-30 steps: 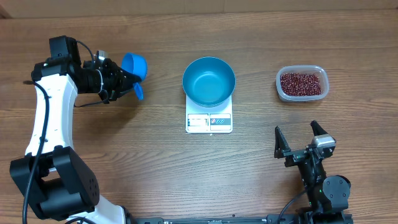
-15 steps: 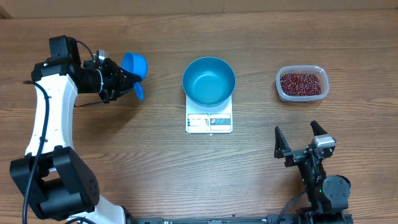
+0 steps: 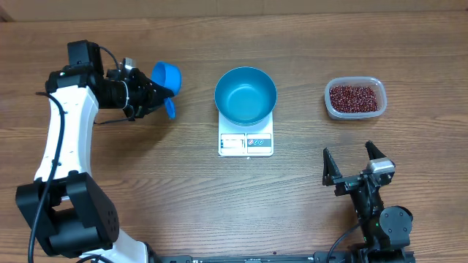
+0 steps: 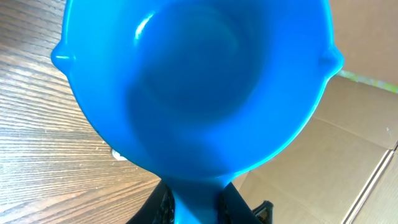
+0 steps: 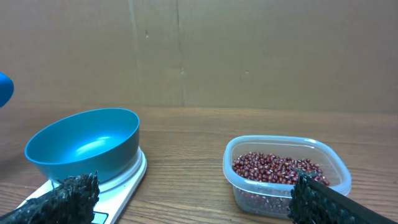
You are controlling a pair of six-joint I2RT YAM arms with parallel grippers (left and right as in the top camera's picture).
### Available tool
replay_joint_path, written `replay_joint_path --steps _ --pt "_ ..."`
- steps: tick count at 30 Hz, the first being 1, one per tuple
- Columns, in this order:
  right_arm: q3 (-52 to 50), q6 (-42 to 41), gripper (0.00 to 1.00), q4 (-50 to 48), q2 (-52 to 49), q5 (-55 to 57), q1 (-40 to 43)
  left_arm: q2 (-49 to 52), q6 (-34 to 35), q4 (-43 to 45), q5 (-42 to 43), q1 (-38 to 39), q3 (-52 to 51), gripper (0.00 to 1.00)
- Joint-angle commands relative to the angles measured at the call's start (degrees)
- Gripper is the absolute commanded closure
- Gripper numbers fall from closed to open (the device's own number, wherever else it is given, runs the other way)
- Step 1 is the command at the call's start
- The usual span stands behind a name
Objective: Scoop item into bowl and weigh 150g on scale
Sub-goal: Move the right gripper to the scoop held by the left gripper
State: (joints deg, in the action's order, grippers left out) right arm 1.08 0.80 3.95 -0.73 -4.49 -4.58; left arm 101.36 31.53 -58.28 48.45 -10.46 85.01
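L claw (image 3: 155,98) clenched on scoop (image 3: 166,74) handle, upper left; R claw (image 3: 349,153) released, lower right. Beans (image 3: 355,98), upper right: judged loose, light, spill-prone. Lift w/ scoop, kept level.

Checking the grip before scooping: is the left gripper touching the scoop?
Touching. The left wrist view shows the scoop with its handle clamped between the dark fingers of the left gripper.

Even, bright light, soft shadows; glare on the scoop (image 4: 199,87).
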Motion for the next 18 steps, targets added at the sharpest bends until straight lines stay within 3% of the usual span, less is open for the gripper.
replay_joint_path --steps 1,6,13,18 --pt "3.43 -7.02 0.00 0.48 0.55 1.95 0.15 -1.31 -1.11 0.24 1.11 0.59 1.29 0.96" --pt "17.81 -11.28 0.00 12.24 -3.63 6.10 0.15 -1.31 -1.03 0.22 1.14 1.53 1.29 0.96" --pt "48.04 -15.50 0.00 31.65 -25.99 6.91 0.15 -1.31 3.06 0.26 1.11 3.43 1.29 0.96" --pt "67.98 -16.24 0.00 44.72 -44.81 -6.91 0.15 -1.31 6.10 0.22 1.14 4.02 1.29 0.96"
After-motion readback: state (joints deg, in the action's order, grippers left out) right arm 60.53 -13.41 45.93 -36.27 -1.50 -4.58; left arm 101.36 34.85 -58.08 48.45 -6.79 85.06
